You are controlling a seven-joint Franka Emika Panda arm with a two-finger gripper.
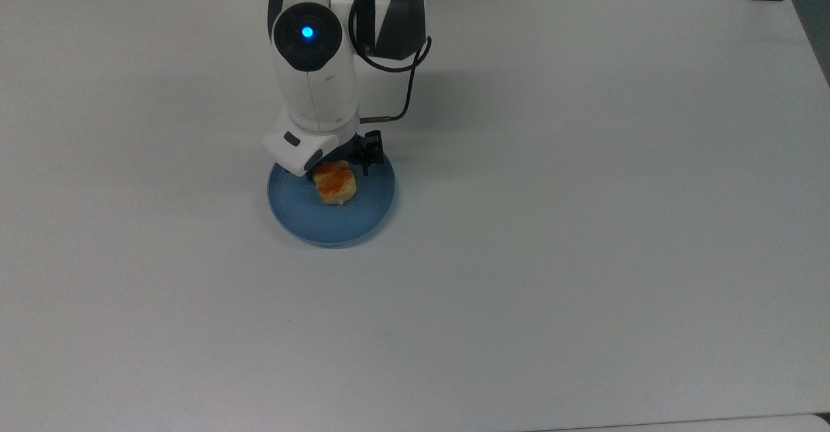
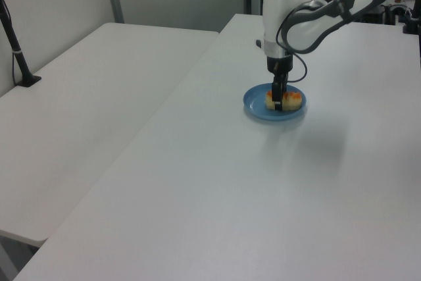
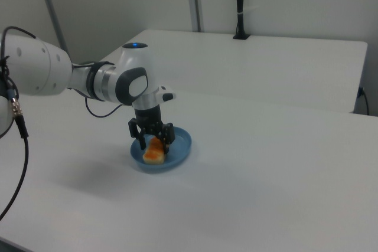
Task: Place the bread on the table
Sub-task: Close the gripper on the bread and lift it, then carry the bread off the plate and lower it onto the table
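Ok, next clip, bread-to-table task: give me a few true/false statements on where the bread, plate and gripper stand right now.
1. The bread lies on the blue plate. True.
2. The gripper straddles the bread, a finger on either side. True.
3. The bread already rests on the bare table. False: it lies on the plate.
4. The gripper hangs over bare table, well clear of the plate. False: it is down over the plate, at the bread.
5. The plate is red. False: blue.
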